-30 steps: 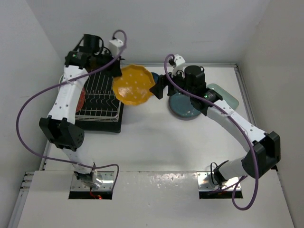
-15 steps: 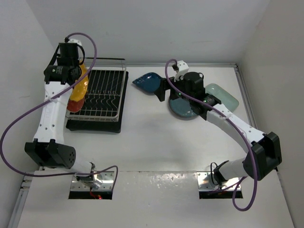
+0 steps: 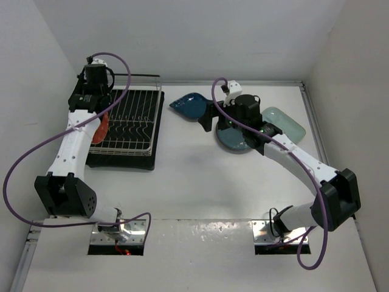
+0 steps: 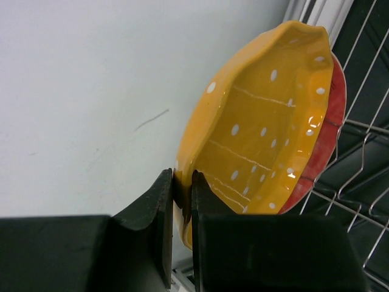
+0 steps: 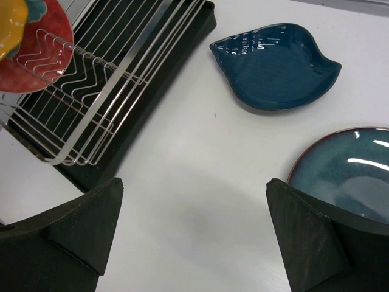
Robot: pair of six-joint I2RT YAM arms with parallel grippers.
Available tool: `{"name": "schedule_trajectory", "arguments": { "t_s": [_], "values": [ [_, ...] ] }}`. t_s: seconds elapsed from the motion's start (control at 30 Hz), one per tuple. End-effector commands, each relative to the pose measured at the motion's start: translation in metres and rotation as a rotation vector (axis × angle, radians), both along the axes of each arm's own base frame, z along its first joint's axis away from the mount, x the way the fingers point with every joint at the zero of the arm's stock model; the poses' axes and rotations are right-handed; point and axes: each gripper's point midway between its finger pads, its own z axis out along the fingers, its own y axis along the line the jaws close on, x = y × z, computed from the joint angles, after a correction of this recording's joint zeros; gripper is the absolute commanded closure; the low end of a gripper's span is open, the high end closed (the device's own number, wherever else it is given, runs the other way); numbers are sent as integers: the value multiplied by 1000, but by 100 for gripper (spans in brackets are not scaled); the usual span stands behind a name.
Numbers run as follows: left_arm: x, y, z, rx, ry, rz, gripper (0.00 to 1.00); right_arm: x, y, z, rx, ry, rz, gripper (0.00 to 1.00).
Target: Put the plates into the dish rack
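My left gripper [image 4: 181, 185] is shut on the rim of the yellow scalloped dotted plate [image 4: 261, 134]. It holds the plate on edge at the left end of the dish rack [image 3: 130, 121], right against the red plate [image 4: 325, 140] standing in the rack. My right gripper [image 5: 193, 182] is open and empty above the table, between the rack [image 5: 103, 91] and the other plates. The dark blue leaf-shaped plate [image 5: 276, 67], the teal round plate [image 5: 352, 176] and the pale mint plate [image 3: 287, 121] lie flat on the table.
The black drip tray [image 3: 121, 161] sits under the rack. The white side wall [image 4: 91, 91] is close beside the yellow plate. The right arm reaches over the teal plate [image 3: 236, 140].
My left arm has carried the yellow plate from mid-table, next to the right gripper, to the rack's left end and holds it beside the red plate. The right arm has barely moved.
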Motion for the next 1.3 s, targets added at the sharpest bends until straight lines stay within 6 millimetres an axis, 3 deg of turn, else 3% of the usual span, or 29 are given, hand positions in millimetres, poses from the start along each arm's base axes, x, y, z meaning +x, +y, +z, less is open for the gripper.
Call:
{"name": "schedule_trajectory", "arguments": {
  "t_s": [0.0,0.27,0.43,0.77,0.93,0.97,1.03,1.1,1.23,1.27],
  "values": [
    [2,11,58,51,-231,53,100,3,-5,22,47,-58,-22,0],
    [12,13,13,73,-150,32,100,1,-7,22,51,-48,-20,0],
    [13,16,-4,75,-125,27,100,1,-10,20,51,-38,-26,0],
    [13,3,-81,-111,-1,-100,100,3,-11,10,49,-5,-21,0],
    [27,-6,-94,-160,41,-155,99,9,-11,2,56,23,-23,0],
    [34,-8,-91,-167,42,-166,88,10,-10,0,56,29,-25,0],
    [35,-4,-88,-167,39,-156,79,9,-16,-7,39,55,-34,0],
    [34,-1,-81,-172,38,-153,64,9,-18,-11,35,69,-39,0],
    [34,0,-69,-183,37,-162,45,12,-30,-26,19,119,-87,0],
    [33,-1,-68,-190,46,-169,42,17,-44,-33,8,148,-128,0]
  ]
}}
